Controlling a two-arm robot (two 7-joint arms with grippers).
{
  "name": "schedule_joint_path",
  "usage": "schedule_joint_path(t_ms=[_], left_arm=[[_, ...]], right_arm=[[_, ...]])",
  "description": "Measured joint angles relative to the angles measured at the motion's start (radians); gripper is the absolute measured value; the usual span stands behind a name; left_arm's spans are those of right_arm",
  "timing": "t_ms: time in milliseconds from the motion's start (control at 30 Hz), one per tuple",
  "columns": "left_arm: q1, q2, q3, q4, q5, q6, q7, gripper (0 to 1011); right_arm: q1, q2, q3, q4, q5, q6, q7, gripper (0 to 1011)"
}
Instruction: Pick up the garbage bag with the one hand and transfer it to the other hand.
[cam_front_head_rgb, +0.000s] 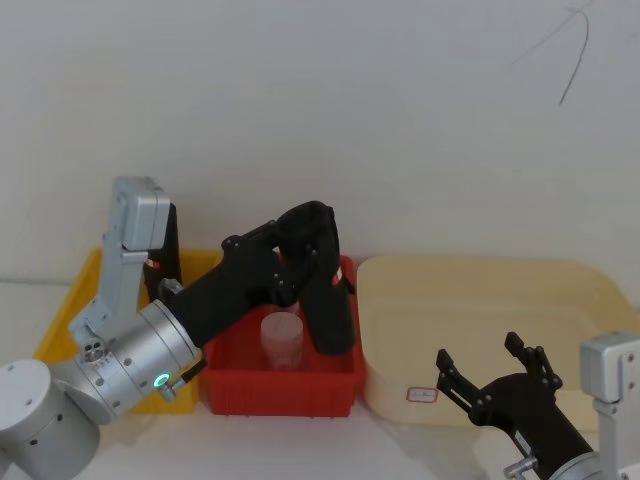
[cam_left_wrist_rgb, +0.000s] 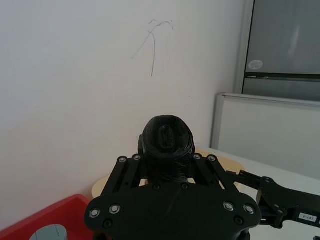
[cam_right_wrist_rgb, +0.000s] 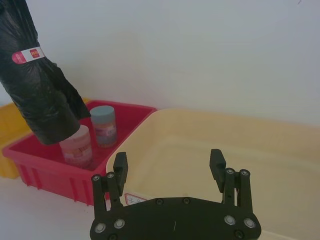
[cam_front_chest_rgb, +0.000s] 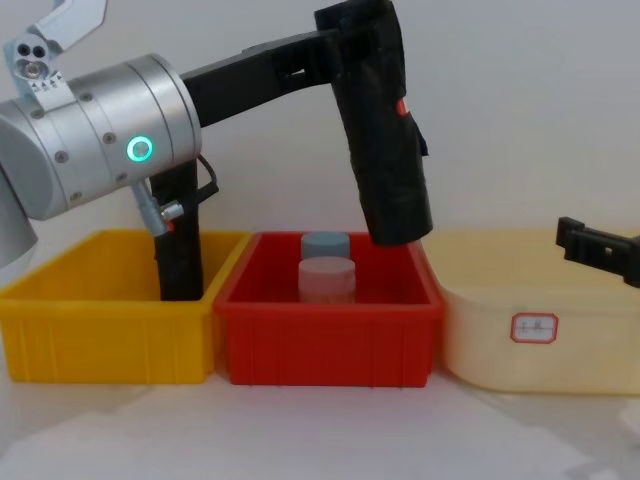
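Pickup done: left end effector (cam_front_head_rgb: 305, 240) pinching garbage bag roll (cam_front_chest_rgb: 390, 170), roll tilted, lower end over red bin (cam_front_chest_rgb: 330, 335). Right end effector (cam_right_wrist_rgb: 168, 160) spread, empty, over beige tray (cam_front_chest_rgb: 480, 350), well apart from roll. Remaining: approach, handover grasp, left release.

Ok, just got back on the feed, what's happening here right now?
The left pincer is shut on the top of the garbage bag, holding it tilted above the red bin, where two jars stand. The right pincer is open, apart from the bag, over the cream tray. No handover yet.
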Motion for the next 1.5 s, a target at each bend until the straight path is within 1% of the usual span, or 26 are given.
schedule_joint_path(t_ms=[167,367,633,833,867,967,1100,1133,1300,1500], left_arm=[[0.0,0.0,-0.001,0.004,-0.011,-0.002,-0.004,371],[0.0,-0.001,-0.001,0.007,-0.018,-0.004,-0.007,371],[0.0,-0.001,-0.001,0.009,-0.023,-0.004,-0.009,371],[0.0,-0.002,-0.001,0.01,-0.026,-0.005,-0.01,371],[0.0,-0.002,-0.001,0.01,-0.026,-0.005,-0.01,371],[0.0,-0.002,-0.001,0.011,-0.026,-0.006,-0.011,371],[0.0,-0.002,-0.001,0.011,-0.027,-0.006,-0.011,371],[0.0,-0.002,-0.001,0.011,-0.027,-0.006,-0.011,371],[0.0,-0.002,-0.001,0.012,-0.028,-0.006,-0.012,371],[0.0,-0.002,-0.001,0.012,-0.028,-0.006,-0.012,371]], right_arm=[[0.0,0.003,-0.001,-0.004,-0.002,0.0,0.006,1000],[0.005,0.014,-0.009,-0.015,-0.006,-0.001,0.033,1000],[0.026,0.035,-0.032,-0.033,-0.008,-0.003,0.101,1000],[0.058,0.047,-0.061,-0.04,-0.01,0.0,0.163,1000],[0.058,0.047,-0.061,-0.04,-0.01,0.0,0.163,1000],[0.08,0.048,-0.081,-0.04,-0.012,0.005,0.196,1000],[0.104,0.047,-0.099,-0.033,-0.015,0.008,0.225,1000],[0.104,0.047,-0.099,-0.033,-0.015,0.008,0.225,1000],[0.143,0.04,-0.128,-0.014,-0.017,0.011,0.262,1000],[0.176,0.033,-0.148,0.01,-0.015,0.01,0.287,1000]])
